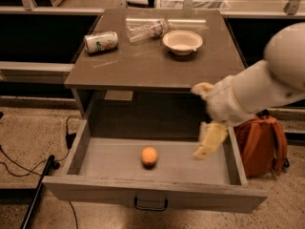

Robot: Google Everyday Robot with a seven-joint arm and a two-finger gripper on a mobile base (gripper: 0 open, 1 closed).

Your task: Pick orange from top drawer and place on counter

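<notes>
The orange [149, 156] lies on the floor of the open top drawer [119, 190], a little left of its middle. My gripper [206, 116] hangs over the right part of the drawer, to the right of the orange and above it, not touching it. It is open and empty, with one pale finger [210, 140] pointing down into the drawer and the other [202, 88] up by the counter's front edge. The counter [152, 63] is the grey-brown cabinet top behind the drawer.
On the counter lie a tipped drink can [100, 41], a clear plastic bottle [146, 29] on its side and a pale bowl [182, 41]. An orange backpack [261, 144] stands on the floor right of the drawer. Cables [28, 163] run on the floor at left.
</notes>
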